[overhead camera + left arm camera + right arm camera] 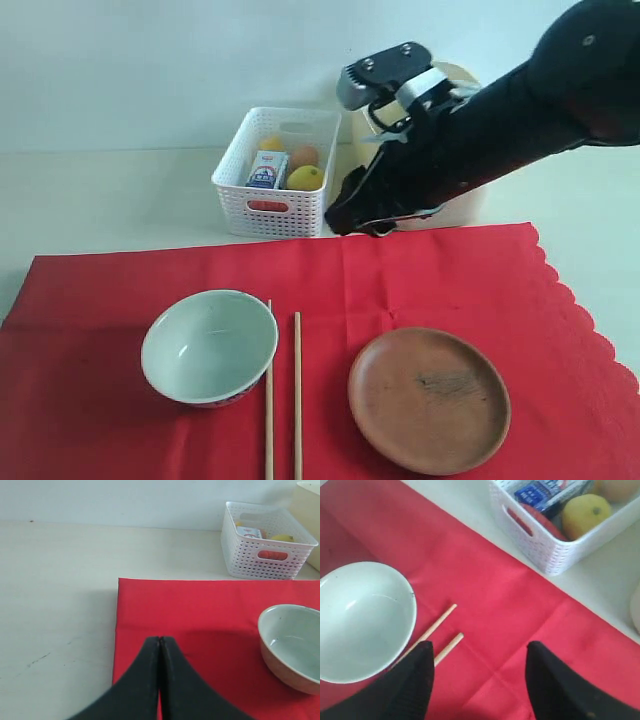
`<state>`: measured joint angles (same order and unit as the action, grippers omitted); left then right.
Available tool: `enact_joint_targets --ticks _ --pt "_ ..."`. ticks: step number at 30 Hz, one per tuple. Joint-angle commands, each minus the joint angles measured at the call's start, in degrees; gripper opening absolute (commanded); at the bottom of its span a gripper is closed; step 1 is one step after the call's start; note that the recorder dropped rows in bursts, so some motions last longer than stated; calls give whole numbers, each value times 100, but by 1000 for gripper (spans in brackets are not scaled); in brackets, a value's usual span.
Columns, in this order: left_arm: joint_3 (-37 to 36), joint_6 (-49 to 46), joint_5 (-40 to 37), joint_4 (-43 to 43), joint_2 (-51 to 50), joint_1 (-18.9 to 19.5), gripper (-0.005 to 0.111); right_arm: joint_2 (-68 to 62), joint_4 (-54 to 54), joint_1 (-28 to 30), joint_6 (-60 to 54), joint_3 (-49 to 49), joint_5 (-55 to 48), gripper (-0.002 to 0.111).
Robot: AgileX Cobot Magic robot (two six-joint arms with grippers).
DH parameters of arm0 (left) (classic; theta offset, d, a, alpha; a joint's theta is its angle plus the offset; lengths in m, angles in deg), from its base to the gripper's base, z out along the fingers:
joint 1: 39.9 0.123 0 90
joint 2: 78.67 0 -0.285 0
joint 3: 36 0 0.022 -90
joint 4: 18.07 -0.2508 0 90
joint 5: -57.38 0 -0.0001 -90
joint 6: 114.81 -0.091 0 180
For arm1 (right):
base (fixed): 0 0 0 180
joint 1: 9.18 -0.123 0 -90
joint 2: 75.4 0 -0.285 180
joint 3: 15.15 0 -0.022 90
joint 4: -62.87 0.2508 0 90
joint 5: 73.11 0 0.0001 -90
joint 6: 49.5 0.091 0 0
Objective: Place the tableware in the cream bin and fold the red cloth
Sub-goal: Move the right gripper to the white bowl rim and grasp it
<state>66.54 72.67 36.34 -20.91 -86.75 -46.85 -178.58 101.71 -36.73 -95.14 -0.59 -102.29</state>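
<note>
Open, empty right gripper (479,652) hovers short of thin wooden chopsticks (436,624), which a misaligned pinch could roll apart.

A white lattice basket (235,200) stands toward the back of a pale, cream-coloured bench (110,200), before a plain light wall (150,60). Inside, a yellow lemon (305,177) lies near the front wall, beside a small blue-and-white carton (267,169) propped on end. A brownish egg-shaped item (305,155) sits just behind the lemon, and a yellow-orange item (271,143) shows behind the carton. Something red (268,206) is visible through the oval handle cut-out in the basket's front wall. The carton's printing is too small to read. Faint dark scuffs (40,658) mark the bench.
</note>
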Motion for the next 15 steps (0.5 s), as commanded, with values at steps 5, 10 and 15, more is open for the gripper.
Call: enact_joint_targets --ticks 5,10,15 --pt "25 23 60 38 30 -44 0 -1283 15 -877 138 -815 -16 54" --pt "25 23 60 38 30 -44 0 -1815 -84 -945 473 -1198 18 54" --pt "25 23 60 38 30 -44 0 -2078 -489 -945 866 -1274 77 54"
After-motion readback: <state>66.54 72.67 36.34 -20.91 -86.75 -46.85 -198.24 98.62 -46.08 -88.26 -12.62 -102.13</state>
